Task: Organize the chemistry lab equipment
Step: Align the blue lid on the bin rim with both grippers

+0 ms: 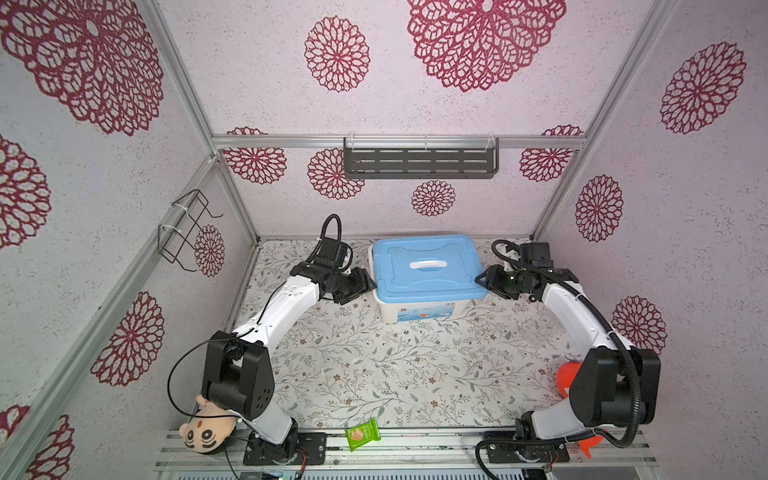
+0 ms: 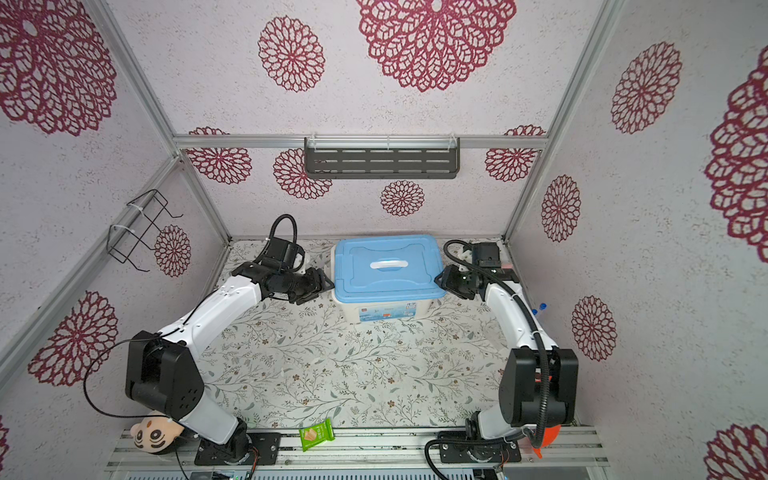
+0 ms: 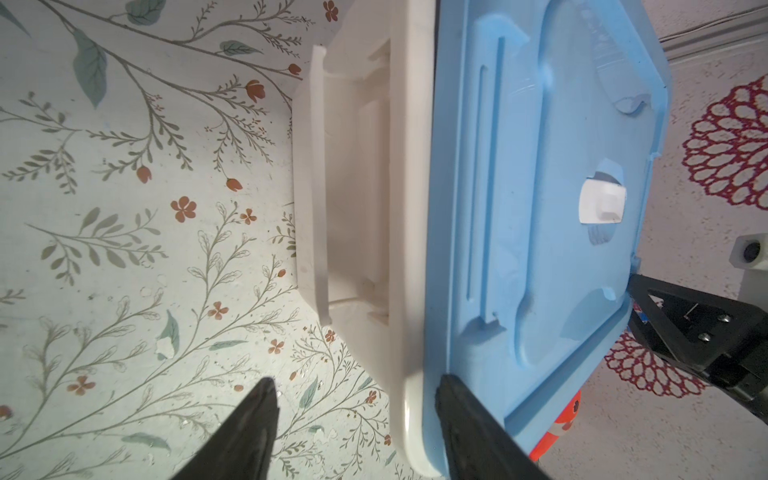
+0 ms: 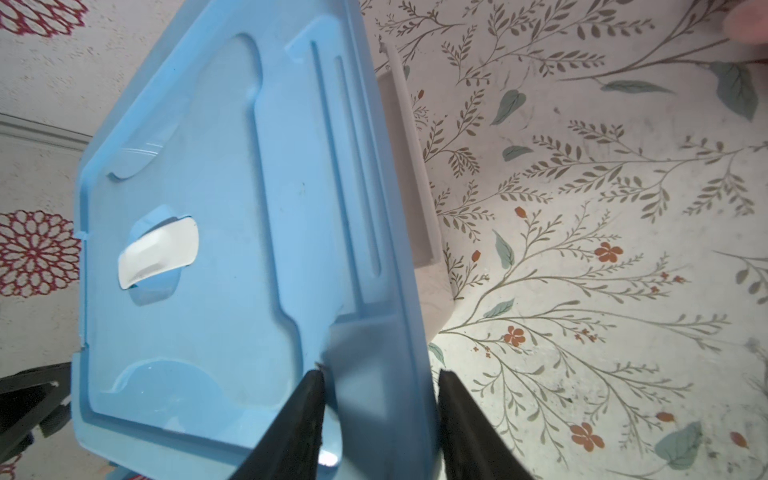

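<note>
Nearest us lies a snack packet [image 1: 363,434]. Beyond, two blue-capped tubes [image 2: 543,307] rest beside the right arm [image 2: 507,307]: light, slick, breakable, we judge; pinch mid-length. Farthest, the left claw [image 3: 357,380] gapes at the box [image 3: 353,187] rim; the right claw [image 4: 380,372] straddles the lid [image 4: 291,187] edge, grip unclear.

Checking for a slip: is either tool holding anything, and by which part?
Left tool: open, holding nothing. Right tool straddles the blue lid's side edge; a firm grip cannot be told.
</note>
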Controlling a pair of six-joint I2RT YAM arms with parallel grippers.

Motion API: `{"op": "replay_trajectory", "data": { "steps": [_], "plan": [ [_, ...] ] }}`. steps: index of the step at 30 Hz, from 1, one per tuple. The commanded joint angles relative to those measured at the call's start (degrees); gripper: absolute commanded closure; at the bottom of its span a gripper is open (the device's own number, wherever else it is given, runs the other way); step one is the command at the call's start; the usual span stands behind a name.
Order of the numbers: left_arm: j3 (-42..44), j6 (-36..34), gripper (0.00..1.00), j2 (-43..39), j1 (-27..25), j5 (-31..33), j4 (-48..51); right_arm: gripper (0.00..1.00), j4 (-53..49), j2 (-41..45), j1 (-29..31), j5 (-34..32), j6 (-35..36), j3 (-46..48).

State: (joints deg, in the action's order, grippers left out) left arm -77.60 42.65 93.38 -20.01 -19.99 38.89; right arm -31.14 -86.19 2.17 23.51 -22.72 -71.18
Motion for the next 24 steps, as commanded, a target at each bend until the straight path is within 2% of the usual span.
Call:
{"op": "replay_trajectory", "data": {
  "steps": [1,15,20,24],
  "plan": [
    [-0.79,-0.9,0.35,-0.09,-0.23,0.13,1.17,0.55,-2.35,-1.08,1.4,-1.19,2.53,-3.92],
    [-1.34,-2.06,0.31,-1.07,-0.05,0.16,1.73,0.53,-6.88,-5.18,5.45,-7.21,4.99,-10.7],
    [1.41,0.02,0.31,-3.79,0.64,-4.26,-4.2,0.52,-7.88,-5.32,7.5,-9.25,5.64,-10.76],
    [2.82,1.85,0.34,-5.69,1.63,-4.8,-6.68,0.51,-7.5,-4.53,8.26,-9.92,4.91,-10.65]
  ]
}}
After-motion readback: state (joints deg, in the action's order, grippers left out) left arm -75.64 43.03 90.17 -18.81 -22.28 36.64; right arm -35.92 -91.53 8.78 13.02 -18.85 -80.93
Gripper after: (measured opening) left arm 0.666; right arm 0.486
